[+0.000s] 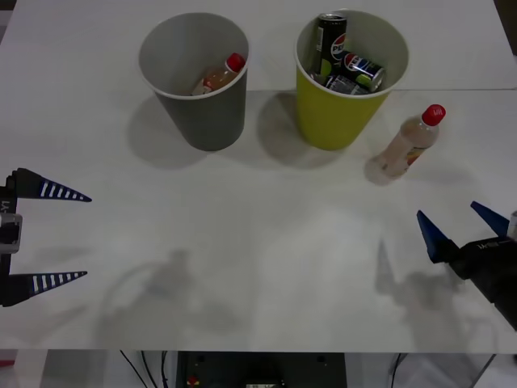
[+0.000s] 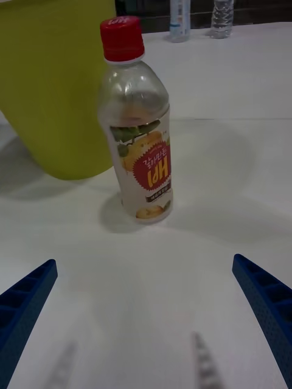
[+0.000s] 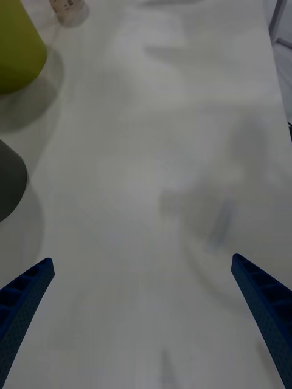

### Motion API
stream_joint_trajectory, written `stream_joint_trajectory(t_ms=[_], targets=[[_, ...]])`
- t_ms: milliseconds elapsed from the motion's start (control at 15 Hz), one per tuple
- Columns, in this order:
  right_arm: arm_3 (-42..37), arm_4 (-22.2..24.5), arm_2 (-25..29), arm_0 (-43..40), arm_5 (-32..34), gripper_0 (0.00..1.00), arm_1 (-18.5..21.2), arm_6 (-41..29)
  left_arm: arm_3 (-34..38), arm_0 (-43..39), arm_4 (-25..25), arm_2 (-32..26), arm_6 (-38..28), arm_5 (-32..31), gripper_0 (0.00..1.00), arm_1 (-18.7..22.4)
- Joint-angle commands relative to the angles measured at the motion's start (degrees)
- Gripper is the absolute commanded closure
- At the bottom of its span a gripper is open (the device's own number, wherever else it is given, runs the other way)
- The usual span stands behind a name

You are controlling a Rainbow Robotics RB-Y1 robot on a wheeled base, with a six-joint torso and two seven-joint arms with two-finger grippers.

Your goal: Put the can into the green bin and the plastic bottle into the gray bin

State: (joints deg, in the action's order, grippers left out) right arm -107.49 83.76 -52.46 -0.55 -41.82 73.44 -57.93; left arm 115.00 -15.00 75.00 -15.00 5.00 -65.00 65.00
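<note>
Right hand (image 1: 456,224) was spread wide, holding nothing, low over the tabletop (image 1: 258,267) and aimed at the plastic bottle (image 1: 409,141). Bottle stood upright just beside the green bin (image 1: 335,113), which held Pepsi cans (image 1: 359,69). Left hand (image 1: 60,236) also wide open and empty, at the tabletop's left edge. Gray bin (image 1: 202,105) held a smaller red-capped bottle (image 1: 220,75).

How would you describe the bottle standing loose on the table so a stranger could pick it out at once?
Start at the green bin holding cans, on the white table. Just beside it, on the robot's right, stands the plastic bottle, upright and out in the open, ahead of the open right gripper. Unlike the smaller red-capped bottle lying inside the gray bin, it holds pale peach drink and wears a white-yellow fruit label.
</note>
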Motion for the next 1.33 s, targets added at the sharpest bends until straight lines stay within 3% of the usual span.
stream_joint_trajectory(t_ms=[67, 400, 1333], targets=[[6.42, -1.67, -6.78, 7.93, -2.56, 0.0, -3.65, 0.01, 0.0, 0.0, 0.0, 0.0, 0.0, 0.0, 0.0, 0.0], [15.65, -6.15, -14.34, 17.69, -6.61, 0.0, -9.8, 0.01, 0.0, 0.0, 0.0, 0.0, 0.0, 0.0, 0.0, 0.0], [30.33, -6.85, -14.6, 28.06, -6.52, 0.0, -20.35, 0.8, 0.0, 0.0, 0.0, 0.0, 0.0, 0.0, 0.0, 0.0]])
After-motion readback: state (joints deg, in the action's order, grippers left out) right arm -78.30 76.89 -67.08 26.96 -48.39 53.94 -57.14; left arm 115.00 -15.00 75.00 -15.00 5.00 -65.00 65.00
